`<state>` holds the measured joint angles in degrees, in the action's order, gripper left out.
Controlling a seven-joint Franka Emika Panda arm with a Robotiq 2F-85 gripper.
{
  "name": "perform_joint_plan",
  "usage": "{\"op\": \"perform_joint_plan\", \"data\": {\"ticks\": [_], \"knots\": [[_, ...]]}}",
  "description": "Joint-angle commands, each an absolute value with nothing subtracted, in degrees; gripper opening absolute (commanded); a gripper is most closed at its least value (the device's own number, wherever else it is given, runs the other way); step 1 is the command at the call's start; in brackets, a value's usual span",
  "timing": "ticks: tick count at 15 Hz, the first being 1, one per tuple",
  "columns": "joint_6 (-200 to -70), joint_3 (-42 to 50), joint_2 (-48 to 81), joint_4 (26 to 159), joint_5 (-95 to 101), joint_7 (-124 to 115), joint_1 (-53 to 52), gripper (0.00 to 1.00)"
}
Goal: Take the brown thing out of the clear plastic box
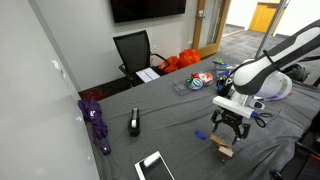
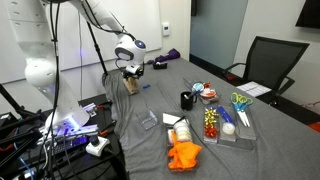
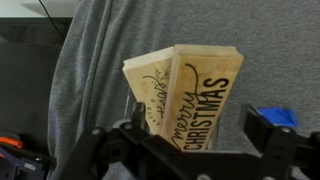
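The brown thing (image 3: 190, 85) is a tan wooden block printed "Merry Christmas", with a second one behind it. It stands in a small clear plastic box on the grey cloth near the table's edge in both exterior views (image 1: 224, 149) (image 2: 130, 86). My gripper (image 3: 200, 125) hangs just above it, also seen in both exterior views (image 1: 229, 128) (image 2: 130, 72). The fingers are spread, one at each side of the block's top. A gap shows between the block and the right-hand finger. Another small clear plastic box (image 2: 148, 120) lies empty on the cloth, well away from the block.
A small blue object (image 3: 281, 115) (image 1: 198, 133) lies beside the block. A black holder (image 1: 134, 123) (image 2: 187, 99), a larger clear container with colourful contents (image 2: 225, 127), an orange cloth (image 2: 184, 155) and a purple item (image 1: 97, 122) sit on the table. A black chair (image 1: 135, 50) stands behind.
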<state>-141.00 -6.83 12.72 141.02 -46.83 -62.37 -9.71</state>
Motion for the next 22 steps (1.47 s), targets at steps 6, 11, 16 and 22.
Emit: {"op": "perform_joint_plan", "data": {"ticks": [6, 11, 16, 22], "knots": [[-143.26, -7.26, 13.91, 140.96, -47.62, -63.11, -10.52, 0.31], [-143.23, -7.26, 12.89, 142.11, -47.52, -62.15, -10.41, 0.59], [-143.07, -7.25, 12.80, 142.24, -47.53, -61.45, -10.26, 0.92], [-141.66, -7.32, 12.94, 141.81, -46.70, -59.46, -10.13, 1.00]]}}
